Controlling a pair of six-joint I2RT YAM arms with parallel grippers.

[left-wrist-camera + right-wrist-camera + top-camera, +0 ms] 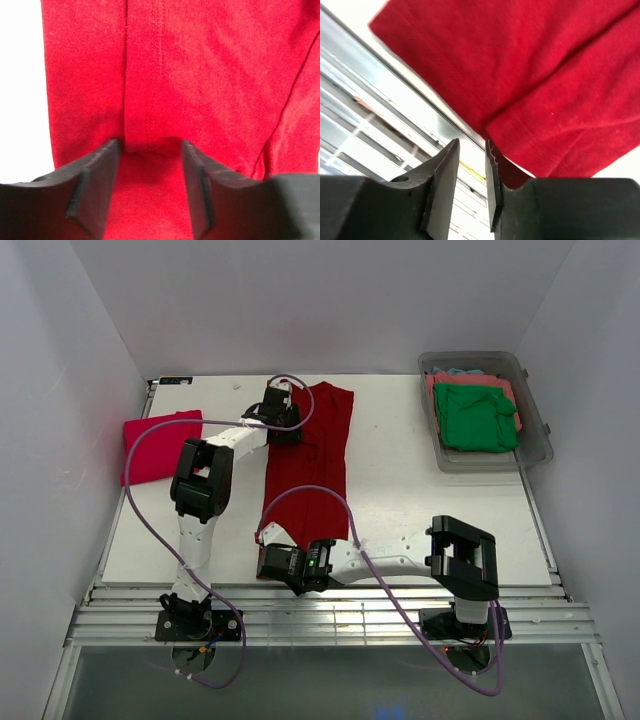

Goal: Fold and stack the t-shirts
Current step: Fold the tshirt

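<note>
Plain white walls (300,300) round a white surface (420,500), with metal rails (550,615) along its near edge. Well left of the left fingers (95,185), a pinkish-red t-shirt (160,445), folded, flat on the surface. Left fingers released, spread wide, tips down on the far end of the dark red t-shirt (312,465), cloth puckered between them. Dark red t-shirt laid out long from there to the right fingers (442,185) at the middle of its near edge. Right fingers drawn nearly together, only rails visible through the slit, hem just beside one. Far right of both, a clear grey tub (490,462) holding a green t-shirt (475,420) over a coral t-shirt (490,383).
</note>
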